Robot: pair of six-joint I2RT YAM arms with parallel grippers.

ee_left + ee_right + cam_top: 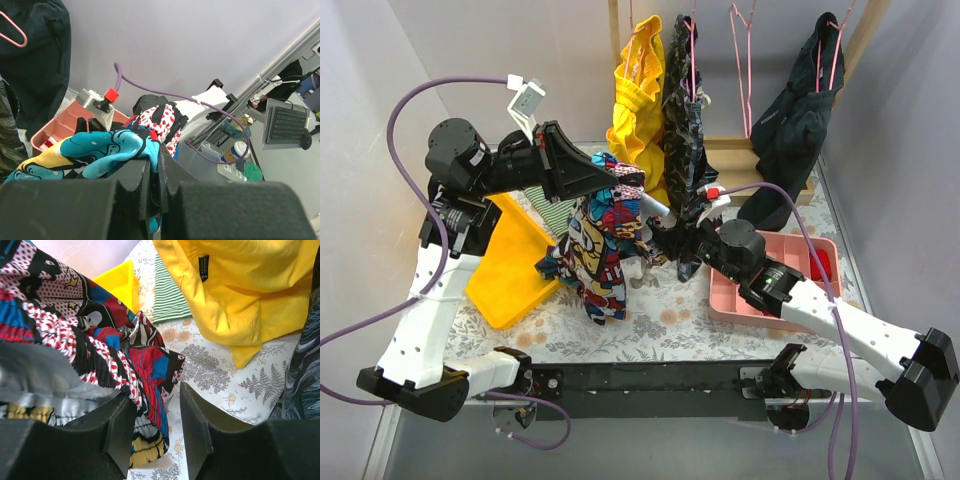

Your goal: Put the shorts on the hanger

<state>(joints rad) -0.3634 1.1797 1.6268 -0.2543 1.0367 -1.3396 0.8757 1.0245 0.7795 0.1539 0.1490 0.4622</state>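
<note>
The comic-print shorts [600, 250] hang bunched above the floral table, held up by my left gripper [625, 185], which is shut on their top edge. In the left wrist view teal cloth [100, 150] is pinched between the closed jaws of that gripper [155, 150]. My right gripper [665, 232] is at the shorts' right side. In the right wrist view it [157, 400] is open, with the elastic waistband [100, 340] lying against its left finger. An empty pink wire hanger [742, 60] hangs on the rack at the back, away from both grippers.
A yellow garment [638, 100], a dark patterned garment [682, 130] and a navy garment [800, 120] hang on pink hangers on the wooden rack. A yellow bin [510, 265] lies left, a pink tray [760, 300] right, a green striped cloth [170, 300] behind.
</note>
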